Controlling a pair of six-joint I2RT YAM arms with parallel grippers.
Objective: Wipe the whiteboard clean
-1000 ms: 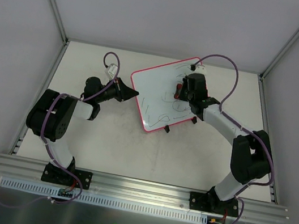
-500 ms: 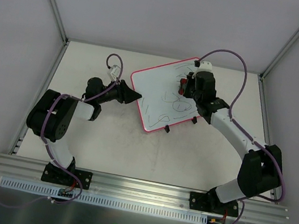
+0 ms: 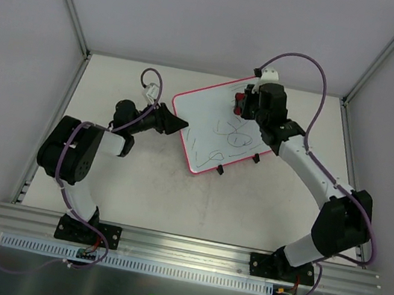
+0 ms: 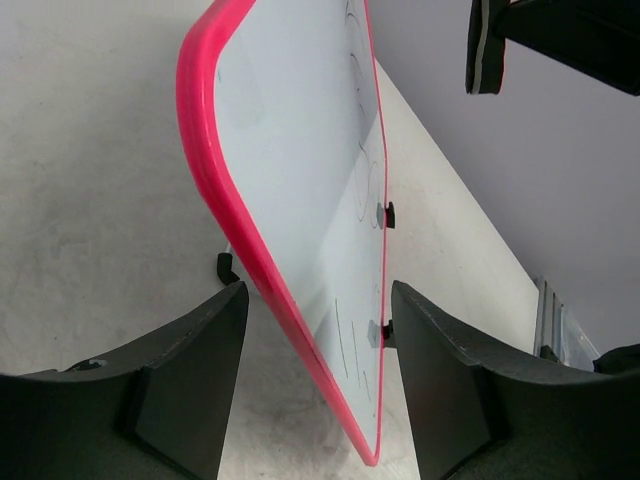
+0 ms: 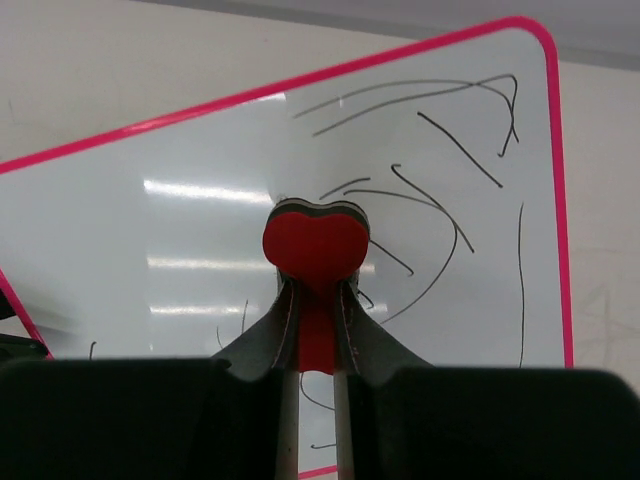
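The whiteboard (image 3: 205, 119) is on the tabletop (image 3: 138, 183) a little beyond and between the two arms, turned at an angle to the table's edges. One rounded corner points to the far right and the opposite one back toward the arm bases. Its sides look close to equal from above. The slightly longer pair seems to run from near left to far right, though I cannot tell the long axis for certain. Two small black clips (image 3: 220, 169) sit on its near-right edge. Dark scribbles (image 3: 229, 134) cover the middle and right of the white surface.

The left gripper (image 3: 180, 124) is at the board's left edge. In the left wrist view its jaws are spread wide with the pink frame (image 4: 215, 170) between them. The frame runs close by one finger, and I cannot tell whether they touch.

The right gripper (image 3: 243, 104) is over the board's far-right part, its jaws closed narrow on a small red eraser (image 5: 315, 243). The eraser's rounded end faces the board, over the scribbles (image 5: 440, 200).
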